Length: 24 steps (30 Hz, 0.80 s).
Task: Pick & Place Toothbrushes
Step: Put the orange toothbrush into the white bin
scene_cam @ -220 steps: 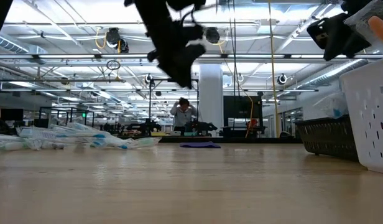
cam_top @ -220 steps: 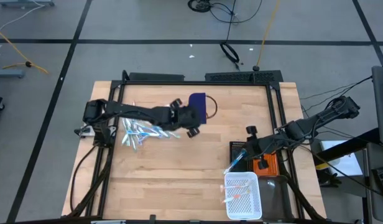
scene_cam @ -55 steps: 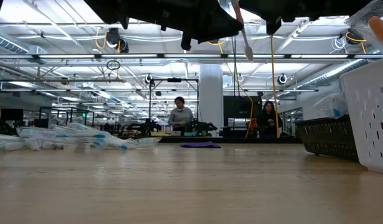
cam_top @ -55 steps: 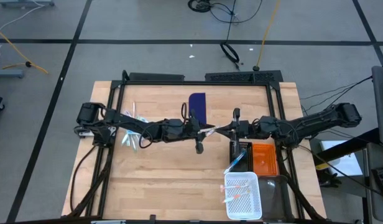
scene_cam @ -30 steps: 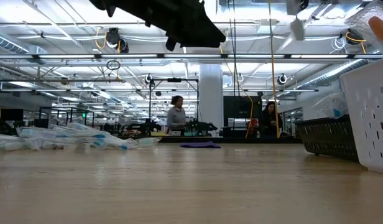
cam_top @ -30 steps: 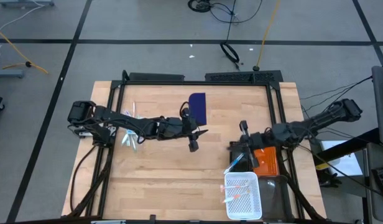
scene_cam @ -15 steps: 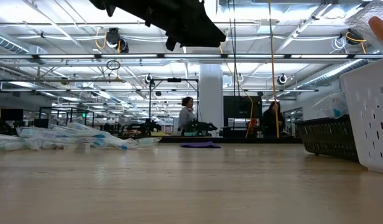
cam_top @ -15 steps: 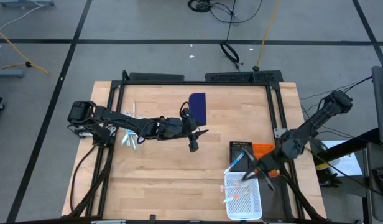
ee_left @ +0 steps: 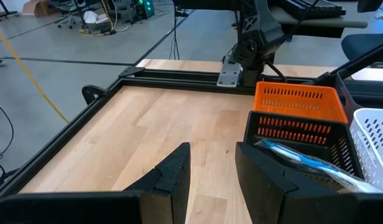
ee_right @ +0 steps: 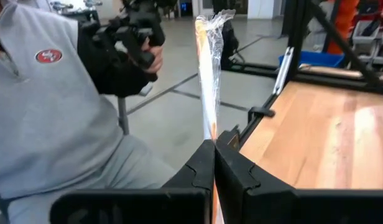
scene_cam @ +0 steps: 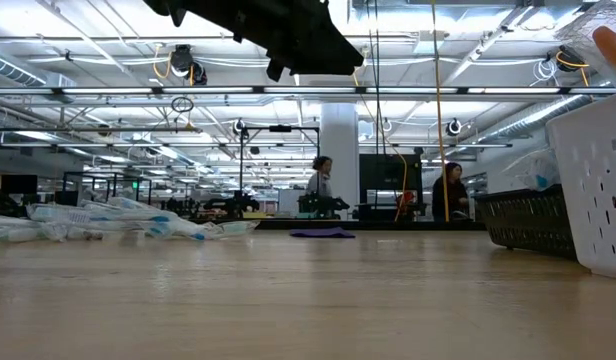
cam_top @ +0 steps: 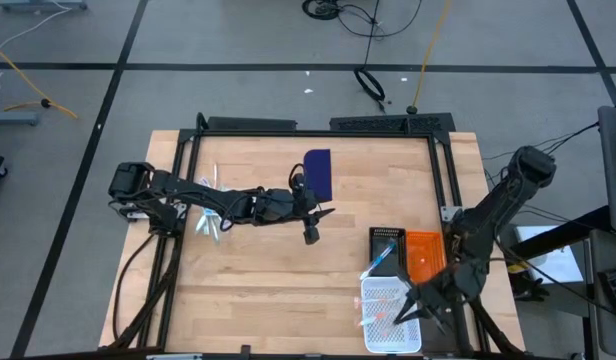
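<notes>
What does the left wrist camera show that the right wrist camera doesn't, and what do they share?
Only the left wrist view shows the open left hand, the orange basket, the black basket and the white basket. Only the right wrist view shows the right hand shut on a wrapped orange toothbrush, plus a person in a grey sweatshirt. Both show the wooden table.

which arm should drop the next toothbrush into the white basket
The right. Its gripper is shut on a wrapped toothbrush and hovers over the white basket. The left gripper is open and empty at mid-table.
</notes>
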Available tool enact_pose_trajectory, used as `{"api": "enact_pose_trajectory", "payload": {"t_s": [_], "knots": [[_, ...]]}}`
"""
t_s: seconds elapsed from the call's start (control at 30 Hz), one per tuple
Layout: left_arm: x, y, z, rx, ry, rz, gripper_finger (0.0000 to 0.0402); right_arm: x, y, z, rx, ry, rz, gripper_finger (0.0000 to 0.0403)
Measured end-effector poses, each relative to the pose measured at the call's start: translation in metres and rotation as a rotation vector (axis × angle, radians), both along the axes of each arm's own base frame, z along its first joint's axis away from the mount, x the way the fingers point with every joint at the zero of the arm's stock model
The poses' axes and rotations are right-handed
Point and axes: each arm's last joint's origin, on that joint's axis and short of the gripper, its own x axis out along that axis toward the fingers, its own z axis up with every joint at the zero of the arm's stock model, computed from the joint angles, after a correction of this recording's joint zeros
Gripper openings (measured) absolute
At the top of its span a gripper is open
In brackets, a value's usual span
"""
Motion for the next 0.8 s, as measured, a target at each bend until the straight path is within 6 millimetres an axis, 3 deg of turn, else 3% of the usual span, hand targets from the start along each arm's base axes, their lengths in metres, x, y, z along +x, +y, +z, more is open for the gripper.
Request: {"api": "enact_pose_trajectory", "payload": {"t_s": [0.8], "knots": [[0.000,0.002,0.000,0.000,0.000,0.005,0.0129,-0.005,0.003,-0.019,-0.100,0.121,-0.054,0.0003]]}}
